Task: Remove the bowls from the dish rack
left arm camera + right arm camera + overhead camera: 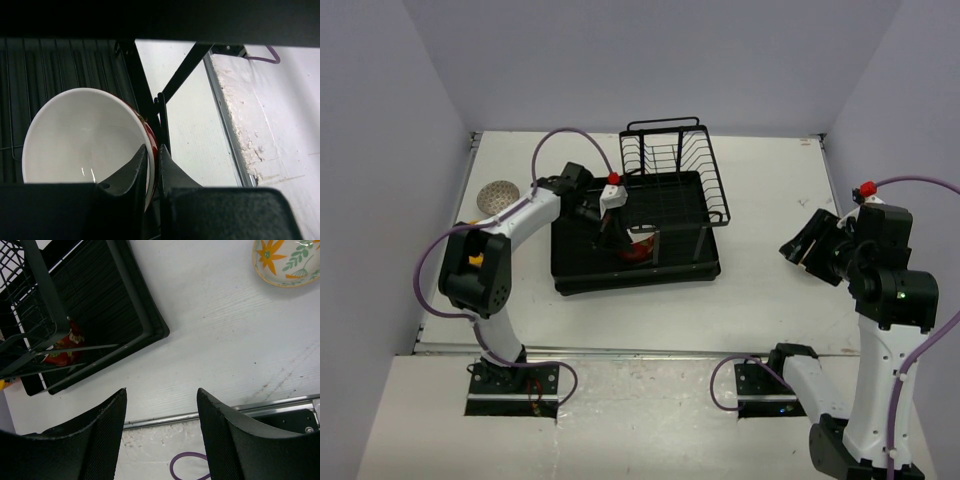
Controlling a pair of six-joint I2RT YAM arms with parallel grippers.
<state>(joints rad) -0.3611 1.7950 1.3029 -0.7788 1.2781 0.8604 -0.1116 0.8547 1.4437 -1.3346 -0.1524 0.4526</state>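
**Pinching the red bowl by its rim, at the front of the dish rack**

My left fingers point(151, 150) are down inside the dish rack point(582, 280), at its front edge. They are closed almost together on the rim of the red bowl point(85, 135). One finger lies against the white inside and the other against the red outside, and the wrist view shows no gap either side of the rim, so I take it as gripped.

The bowl is tipped up on its side against a black upright bar point(142, 85) at the front of the rack, with its mouth facing my left wrist. Being round, it has no long axis. What matters is that the rim stands edge-up between my fingers and the bar is just beside it. I judge the way out to be sideways to the left, from under the upper rack, before any lift.

My right fingers point(161, 392) hang wide apart, holding nothing, well off to the right of the rack. A flowered bowl point(285, 262) sits on the counter on that side, outside the rack. My left arm is much the nearer to the red bowl.
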